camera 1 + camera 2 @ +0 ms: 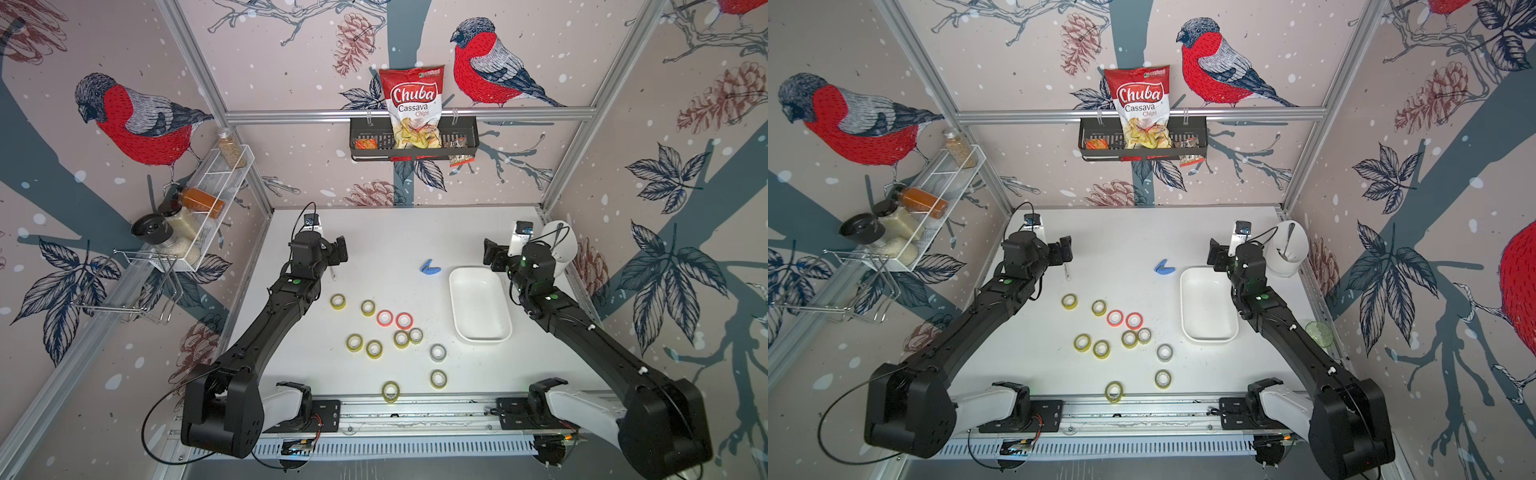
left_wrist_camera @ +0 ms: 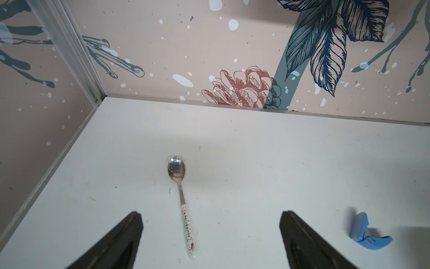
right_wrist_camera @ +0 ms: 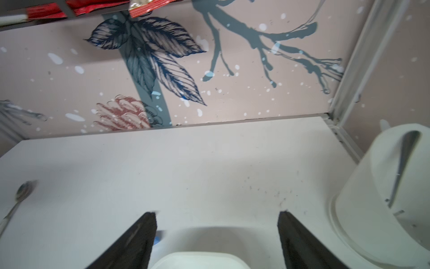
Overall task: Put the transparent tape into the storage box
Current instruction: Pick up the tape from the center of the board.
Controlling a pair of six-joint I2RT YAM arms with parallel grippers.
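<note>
1. The left hand [image 2: 210, 216] hangs spread and empty above the far left part of the table [image 1: 395, 232]. A Hello Kitty spoon [image 2: 180, 186] lies flat on the table below the gap between its fingers.
2. Nearer the middle, tape rolls lie flat and scattered: several yellow rolls [image 1: 338, 301] and two red rolls [image 1: 385, 318] side by side.
3. The transparent tape [image 1: 437, 352] is, by my reading, the pale grey roll. It lies flat on the right side of the cluster, apart from its neighbours and near the box's near corner without touching it. A second pale roll [image 1: 416, 335] touches a yellow one, and I cannot tell whether it is clear too.
4. The roll is probably light and stiff, with a smooth outer face that could slip or skate across the table if nudged. The best hold looks like a pinch from above on the ring wall, one finger in the hole and one outside. Spanning the whole ring would also work.
5. A blue clip [image 1: 430, 267] lies just beyond the box's far left corner.
6. The storage box [image 1: 478, 303] sits to the right of the rolls and is empty.
7. The right hand [image 3: 216, 216] hovers over the box's far end, spread and holding nothing. Just beside it stands a white cup [image 1: 561, 245] with a utensil in it.
</note>
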